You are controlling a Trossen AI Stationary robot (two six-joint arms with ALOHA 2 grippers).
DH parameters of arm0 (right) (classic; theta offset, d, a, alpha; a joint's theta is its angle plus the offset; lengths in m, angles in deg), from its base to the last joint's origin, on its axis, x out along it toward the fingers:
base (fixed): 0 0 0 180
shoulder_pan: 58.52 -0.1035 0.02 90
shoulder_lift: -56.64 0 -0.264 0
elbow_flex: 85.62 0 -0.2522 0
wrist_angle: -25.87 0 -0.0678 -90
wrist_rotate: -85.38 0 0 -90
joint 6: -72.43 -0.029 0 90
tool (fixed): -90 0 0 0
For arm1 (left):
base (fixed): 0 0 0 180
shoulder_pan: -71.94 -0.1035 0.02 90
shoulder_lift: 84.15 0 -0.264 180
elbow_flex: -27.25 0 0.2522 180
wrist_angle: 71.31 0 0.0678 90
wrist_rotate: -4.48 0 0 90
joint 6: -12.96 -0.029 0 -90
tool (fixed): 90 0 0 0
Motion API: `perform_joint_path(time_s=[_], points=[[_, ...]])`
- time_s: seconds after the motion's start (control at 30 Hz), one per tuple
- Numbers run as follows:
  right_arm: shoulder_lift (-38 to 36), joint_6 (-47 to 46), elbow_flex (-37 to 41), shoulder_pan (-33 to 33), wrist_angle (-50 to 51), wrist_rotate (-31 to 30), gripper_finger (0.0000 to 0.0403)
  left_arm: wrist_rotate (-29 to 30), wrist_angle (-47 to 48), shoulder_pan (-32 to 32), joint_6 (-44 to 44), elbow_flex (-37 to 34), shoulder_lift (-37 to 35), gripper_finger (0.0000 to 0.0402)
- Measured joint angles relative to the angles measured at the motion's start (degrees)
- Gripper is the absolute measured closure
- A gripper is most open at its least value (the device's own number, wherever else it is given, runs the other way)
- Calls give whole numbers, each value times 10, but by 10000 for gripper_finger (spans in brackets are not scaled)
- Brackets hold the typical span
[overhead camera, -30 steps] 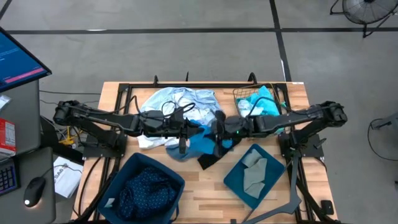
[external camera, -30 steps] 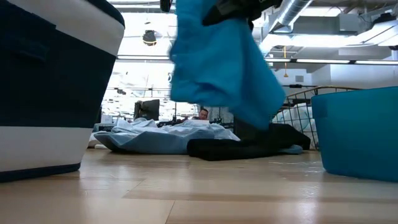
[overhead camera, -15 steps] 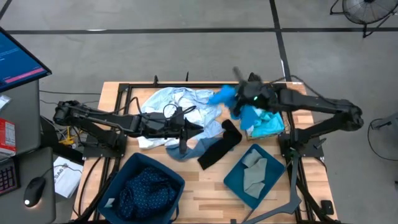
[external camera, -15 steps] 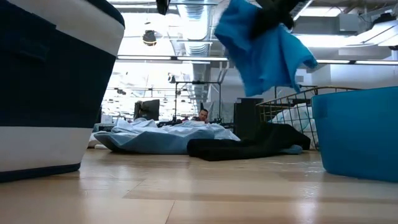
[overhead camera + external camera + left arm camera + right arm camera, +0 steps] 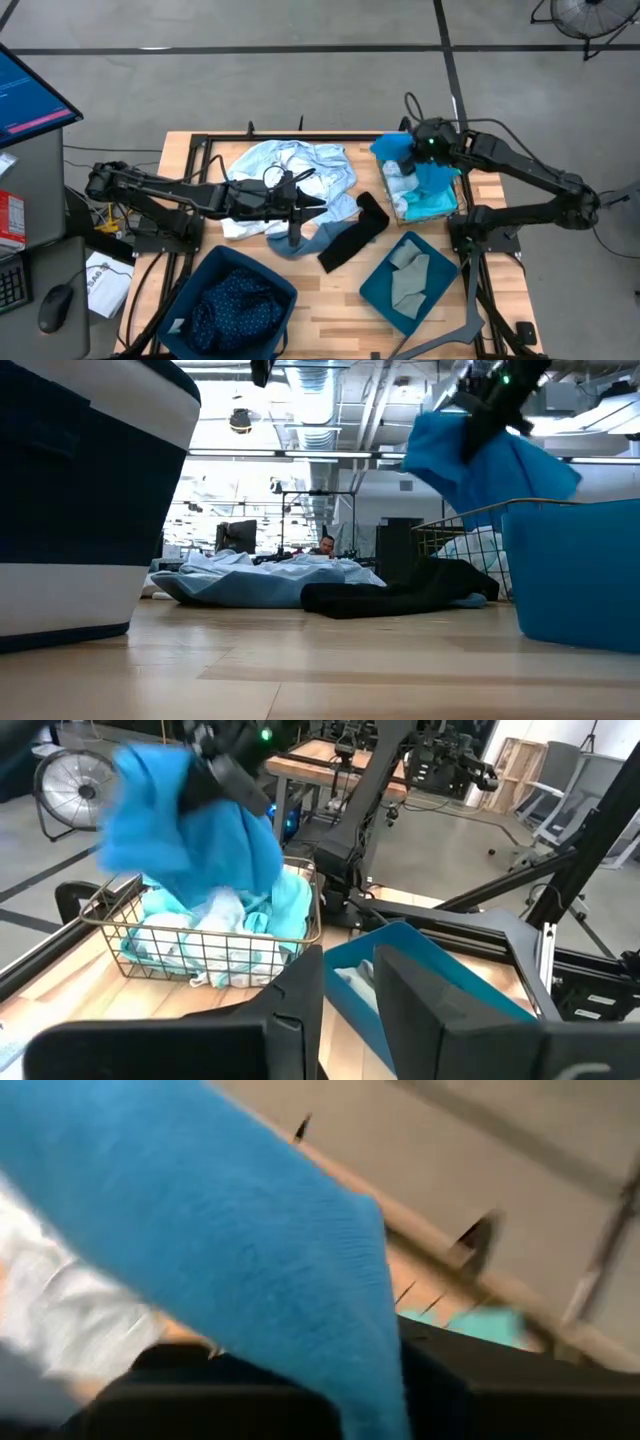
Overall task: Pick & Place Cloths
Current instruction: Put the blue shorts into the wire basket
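Nearest the front edge sit two bins [image 5: 238, 300], a navy one holding a navy dotted cloth [image 5: 232, 297] and a teal one a grey cloth [image 5: 407, 273], while mid-table the left gripper [image 5: 296, 212] hovers, jaws slightly parted and holding nothing, over the pale blue cloth [image 5: 285, 168] beside the black cloth [image 5: 352, 232]. Farther back, the right gripper [image 5: 419, 150], clenched on the bright blue cloth [image 5: 480, 465], carries it above the wire basket [image 5: 215, 945] where turquoise and white cloths already lie. This looks like the placing step: next the right jaws should release over the basket.

No legible text, label, brand or number anywhere. Blue monitor screen [image 5: 28, 92] at table's left edge: pink and pale lines only, too small to read.
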Motion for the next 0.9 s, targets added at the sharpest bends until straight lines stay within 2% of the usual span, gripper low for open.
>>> perform_joint_path(time_s=[0.13, 0.4, 0.63, 0.9], points=[[-20, -39, 63, 20, -26, 89, 403, 0, 4, 0, 0, 0, 0, 325], [-63, -146, 135, 57, -119, 210, 403, 2, 7, 0, 1, 0, 0, 328], [-113, -215, 134, 64, -150, 243, 403, 2, 14, 0, 15, 0, 1, 330], [-132, -236, 134, 59, -81, 240, 403, 2, 14, 0, 12, 0, 1, 330]])
